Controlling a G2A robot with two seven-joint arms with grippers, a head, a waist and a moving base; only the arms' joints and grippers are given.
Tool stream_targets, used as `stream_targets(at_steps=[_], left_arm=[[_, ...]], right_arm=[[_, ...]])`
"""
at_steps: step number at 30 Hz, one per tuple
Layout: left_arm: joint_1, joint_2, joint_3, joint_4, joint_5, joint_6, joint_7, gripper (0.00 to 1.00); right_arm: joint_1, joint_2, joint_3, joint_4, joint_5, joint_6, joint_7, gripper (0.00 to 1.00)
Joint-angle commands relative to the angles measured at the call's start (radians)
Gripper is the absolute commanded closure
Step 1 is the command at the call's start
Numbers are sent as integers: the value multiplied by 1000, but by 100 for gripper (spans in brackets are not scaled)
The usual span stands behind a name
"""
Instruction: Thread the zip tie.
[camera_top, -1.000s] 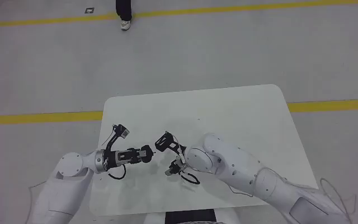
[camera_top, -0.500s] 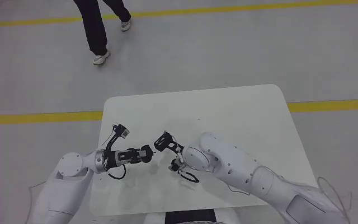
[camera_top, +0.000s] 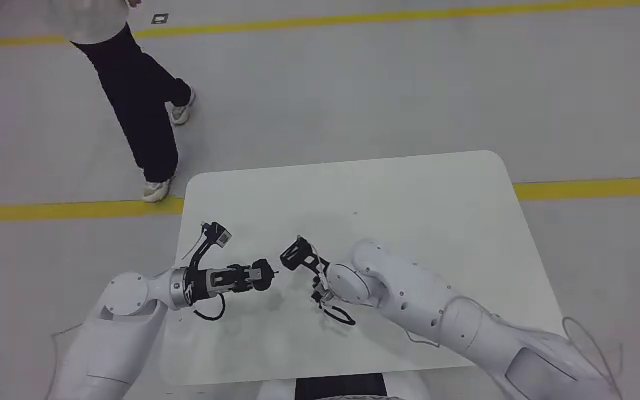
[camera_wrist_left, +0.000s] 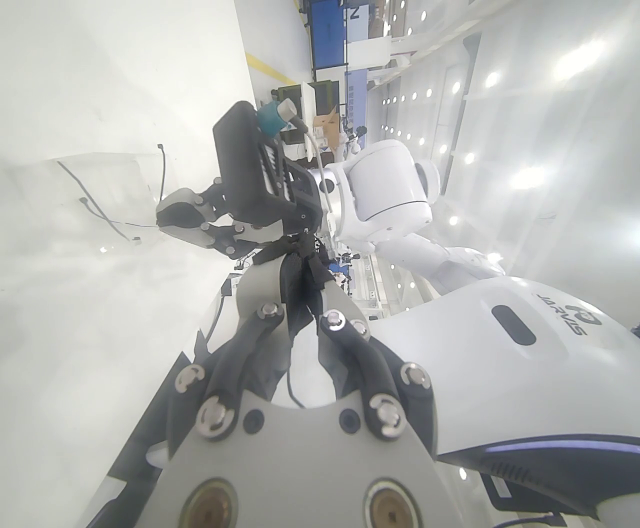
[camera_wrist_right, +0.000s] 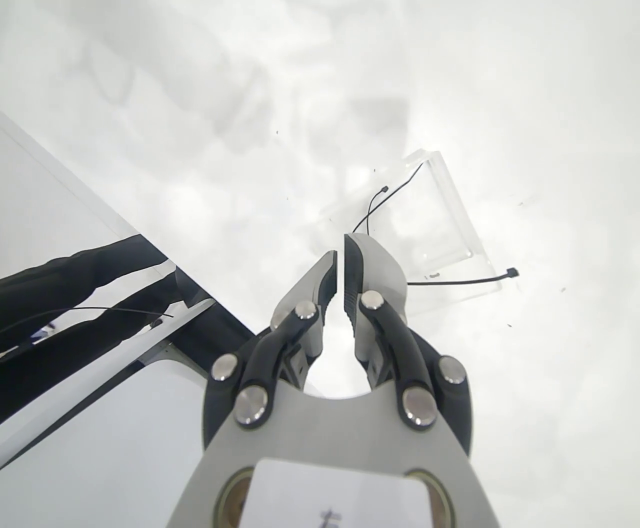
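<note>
— As the right gripper (camera_wrist_right: 340, 260) is hanging above the bench (camera_top: 450, 190), what are its fingers doing?
— They are pinching a black zip tie (camera_wrist_right: 370, 207) at their tips, just near of the clear tray (camera_wrist_right: 460, 210). A second zip tie (camera_wrist_right: 460, 282) is lying across the tray's rim.
— And the left gripper (camera_wrist_left: 295, 252)?
— Its fingers are pressing together, facing the right one.

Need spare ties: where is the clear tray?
In the right wrist view, the clear tray lies on the table just ahead of the right gripper, holding black zip ties.
</note>
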Motion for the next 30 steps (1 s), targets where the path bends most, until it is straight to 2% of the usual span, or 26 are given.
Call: stream_targets(at_steps=[1,13,20,30], left_arm=[[0,0,0,0,0,0,0,100],[0,0,0,0,0,0,0,100],[0,0,0,0,0,0,0,100],[0,0,0,0,0,0,0,100]], right_arm=[[4,-5,-5,19,-5,-2,-2,93],[36,-48,-41,119,-22,-3,-4,89],[46,-68,-50,148,-22,0,10,81],[52,-89,-56,188,-31,-7,25,79]])
